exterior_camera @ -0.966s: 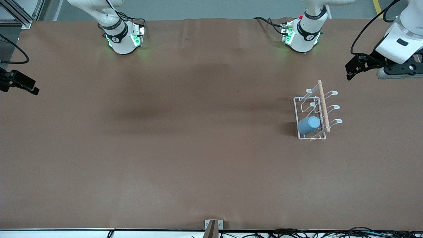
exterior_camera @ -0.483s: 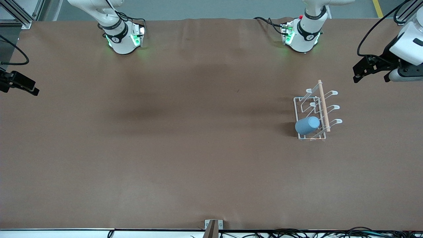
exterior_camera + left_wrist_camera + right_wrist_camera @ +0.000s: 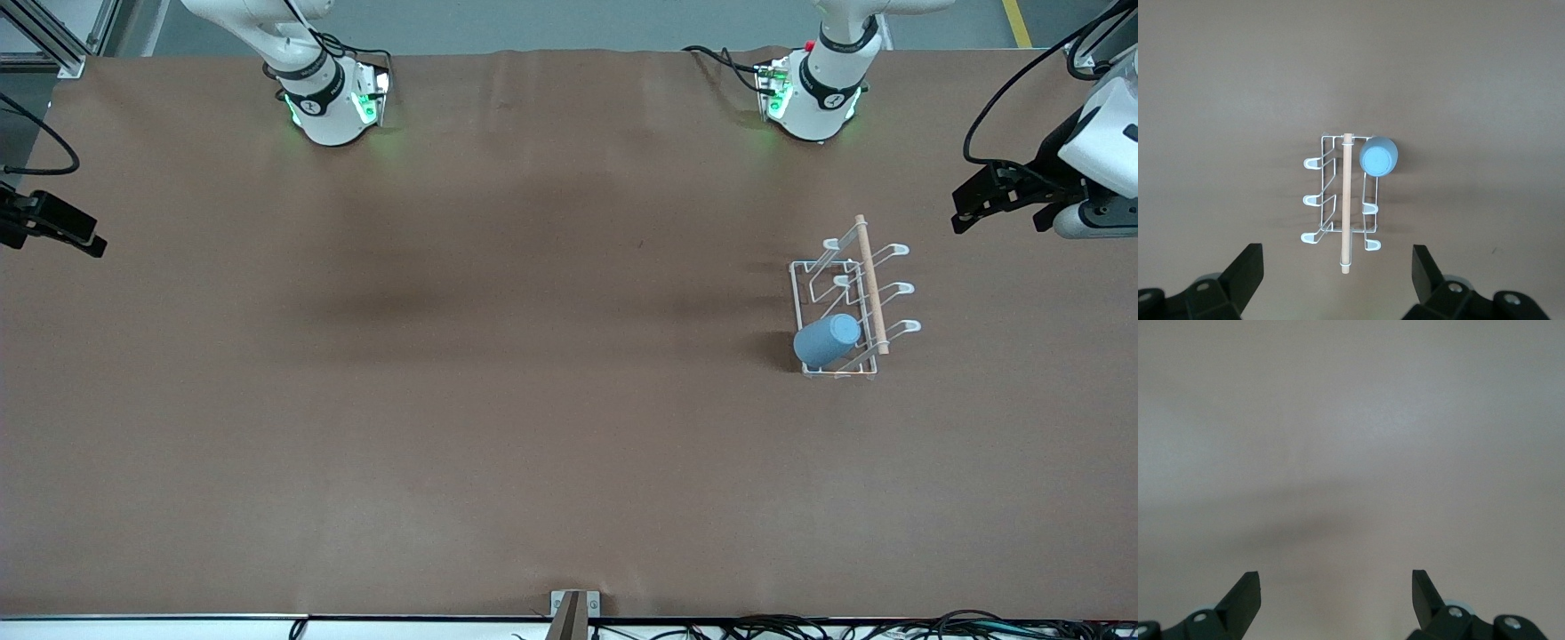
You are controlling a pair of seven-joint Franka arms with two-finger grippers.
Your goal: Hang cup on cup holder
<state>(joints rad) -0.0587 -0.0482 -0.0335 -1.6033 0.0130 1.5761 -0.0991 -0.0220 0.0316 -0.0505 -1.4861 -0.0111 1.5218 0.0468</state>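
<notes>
A plain brown table [image 3: 498, 400] spreads under me, grey floor along its base end. The cup [image 3: 828, 339] hangs on the cup holder [image 3: 852, 298] toward my left arm's end. My left gripper [image 3: 1337, 270] and right gripper [image 3: 1336, 597] hover over the table, jaws wide and empty.

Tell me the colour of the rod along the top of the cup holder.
Light wood, a pale tan rod on the white wire cup holder; the left wrist view shows it best.
</notes>
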